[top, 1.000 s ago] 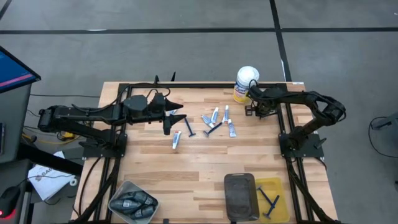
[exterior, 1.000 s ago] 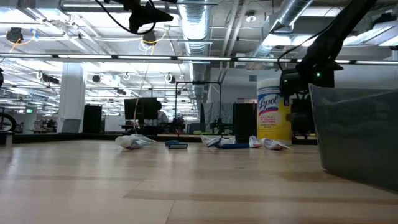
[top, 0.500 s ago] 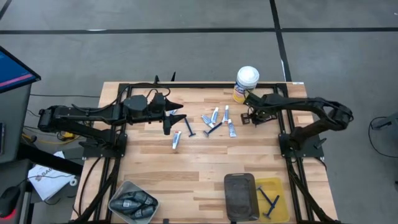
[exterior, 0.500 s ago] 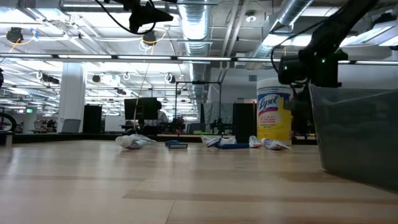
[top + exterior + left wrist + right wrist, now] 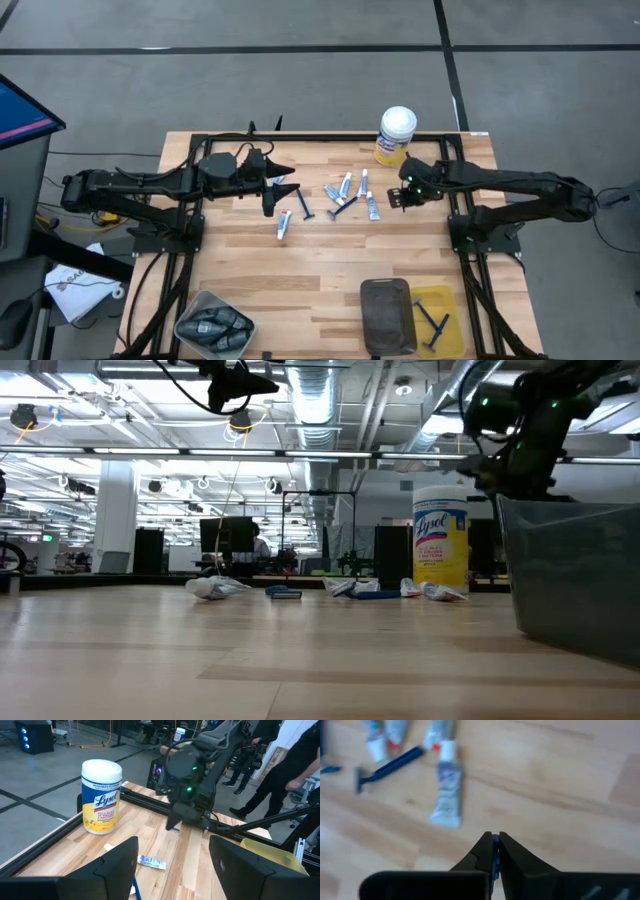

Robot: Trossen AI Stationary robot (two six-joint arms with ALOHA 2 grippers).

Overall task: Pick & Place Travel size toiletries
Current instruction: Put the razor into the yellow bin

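Note:
The travel size toiletries lie loose mid-table: white tubes (image 5: 372, 207) and slim blue razors (image 5: 340, 207), all flat on the wood. My right gripper (image 5: 393, 197) hangs just right of them, above the table. It is shut, with a thin blue strip, seemingly a razor, between its fingers (image 5: 494, 836). My left gripper (image 5: 280, 192) waits left of the pile, raised and open, with nothing between its fingers (image 5: 172, 845). My right gripper pinches a thin blue piece (image 5: 495, 862) between its two fingers, which point steeply down from above. The fingers hide nearly all of it, so I cannot tell which part they have. It is clear of the table.
A yellow canister with a white lid (image 5: 397, 135) stands at the far edge behind my right gripper. At the near edge are a grey tray (image 5: 387, 315), a yellow tray (image 5: 447, 298) holding two blue razors, and a bin of dark grey pieces (image 5: 213, 325). People stand beyond the table.
My right gripper has risen and come away from the canister toward the table's near edge, tipping and rolling a little and staying shut. The toiletries on the table have not moved.

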